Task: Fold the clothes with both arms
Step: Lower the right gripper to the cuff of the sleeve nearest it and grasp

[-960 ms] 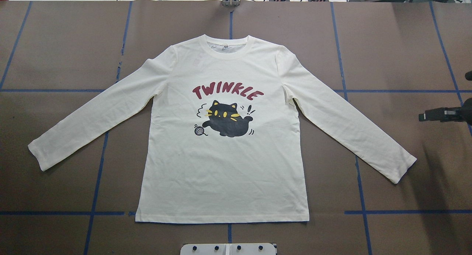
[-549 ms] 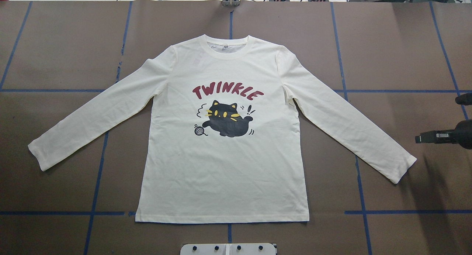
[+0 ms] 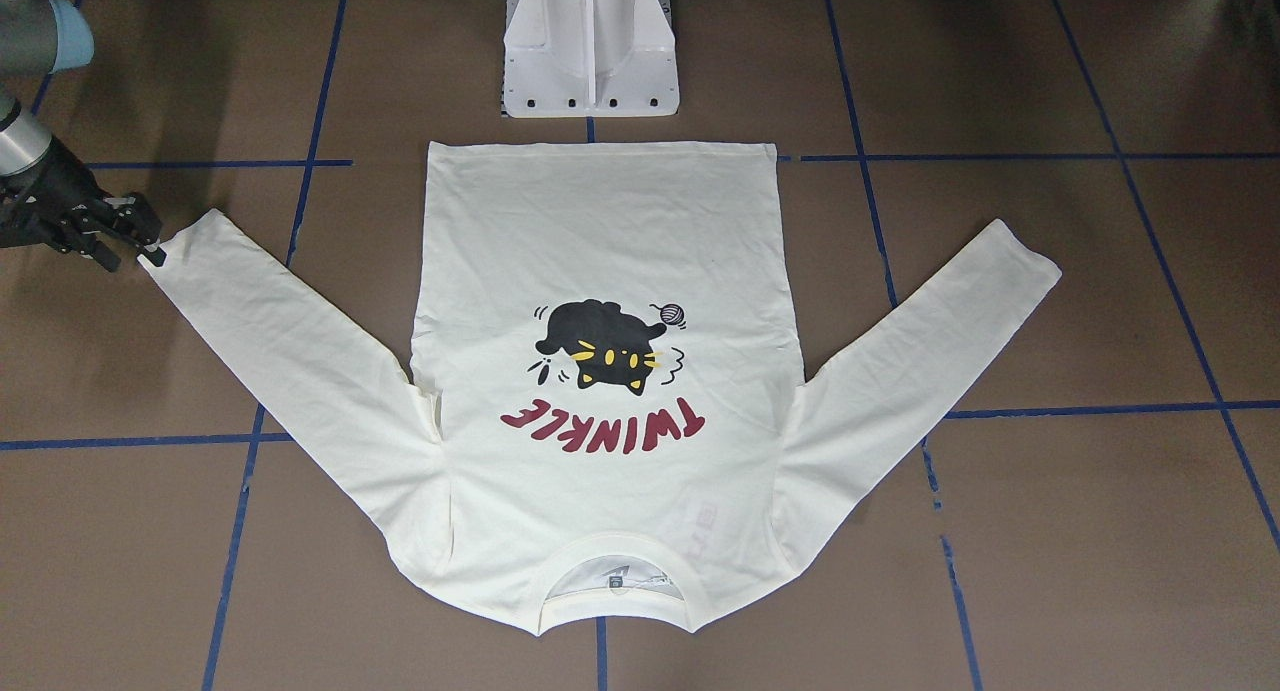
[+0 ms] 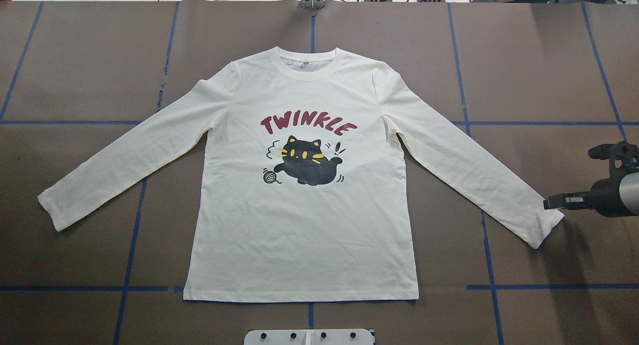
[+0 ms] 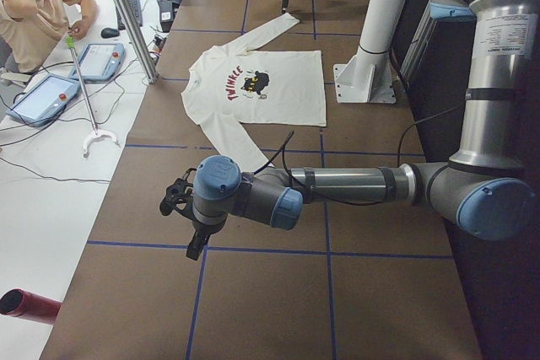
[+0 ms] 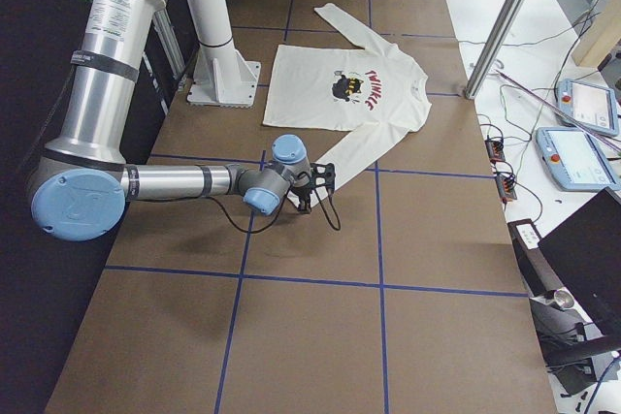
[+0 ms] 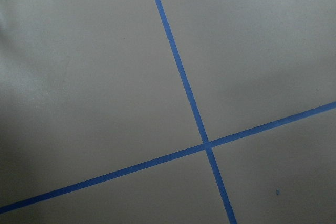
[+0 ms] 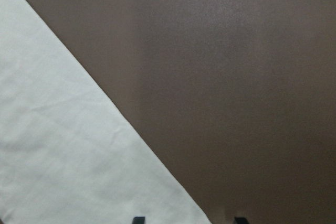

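Cream shirt (image 4: 299,225) lies flat, print up, on the brown table (image 4: 75,60). Within the last second the right gripper (image 4: 549,203) has reached the right cuff (image 4: 541,230), jaws apart over its edge; a sleeve grasp seems imminent. Left gripper (image 5: 191,238) hangs well clear, wide open.

The T-shirt (image 4: 299,235) was soft, matt cream cloth, faintly creased. Its cat print (image 4: 309,171) was a flat, smooth black. The table cover (image 4: 75,60) looked like matt brown paper, crossed by smooth blue tape (image 4: 549,287). The right arm (image 6: 165,181) was satin grey metal with glossy light-blue plastic caps (image 6: 73,203). The pedestal (image 3: 590,51) was smooth, white and slightly glossy.
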`<act>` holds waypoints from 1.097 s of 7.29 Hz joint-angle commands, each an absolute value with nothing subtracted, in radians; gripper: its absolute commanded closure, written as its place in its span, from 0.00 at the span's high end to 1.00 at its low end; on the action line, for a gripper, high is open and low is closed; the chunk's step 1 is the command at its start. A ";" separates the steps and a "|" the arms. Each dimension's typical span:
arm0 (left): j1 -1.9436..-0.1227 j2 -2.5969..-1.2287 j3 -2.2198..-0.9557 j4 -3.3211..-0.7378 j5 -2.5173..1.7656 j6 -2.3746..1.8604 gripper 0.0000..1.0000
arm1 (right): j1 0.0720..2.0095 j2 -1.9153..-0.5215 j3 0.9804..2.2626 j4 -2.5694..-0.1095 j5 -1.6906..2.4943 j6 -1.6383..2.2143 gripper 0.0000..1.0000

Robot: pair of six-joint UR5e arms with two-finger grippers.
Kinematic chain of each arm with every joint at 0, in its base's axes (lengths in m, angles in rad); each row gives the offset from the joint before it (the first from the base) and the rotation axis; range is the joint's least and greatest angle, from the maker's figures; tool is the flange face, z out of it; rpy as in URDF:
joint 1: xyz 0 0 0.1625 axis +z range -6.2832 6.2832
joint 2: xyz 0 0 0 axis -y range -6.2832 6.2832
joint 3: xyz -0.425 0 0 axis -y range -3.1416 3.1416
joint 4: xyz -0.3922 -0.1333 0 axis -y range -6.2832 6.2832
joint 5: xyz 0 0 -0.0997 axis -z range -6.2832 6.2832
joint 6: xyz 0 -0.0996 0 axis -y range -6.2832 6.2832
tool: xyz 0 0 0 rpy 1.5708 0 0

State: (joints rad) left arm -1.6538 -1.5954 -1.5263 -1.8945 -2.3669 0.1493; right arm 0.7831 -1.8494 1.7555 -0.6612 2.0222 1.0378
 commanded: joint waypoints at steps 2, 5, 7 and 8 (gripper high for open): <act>-1.654 -1.595 -1.525 -1.894 -2.367 0.150 1.00 | 0.761 -1.862 1.747 -0.663 2.010 1.040 0.60; -1.655 -1.594 -1.523 -1.894 -2.367 0.150 1.00 | 0.749 -1.862 1.730 -0.663 1.993 1.040 0.56; -1.655 -1.594 -1.523 -1.894 -2.367 0.152 1.00 | 0.746 -1.862 1.729 -0.660 1.994 1.046 0.33; -1.655 -1.594 -1.525 -1.894 -2.367 0.152 1.00 | 0.741 -1.858 1.732 -0.660 1.991 1.122 0.00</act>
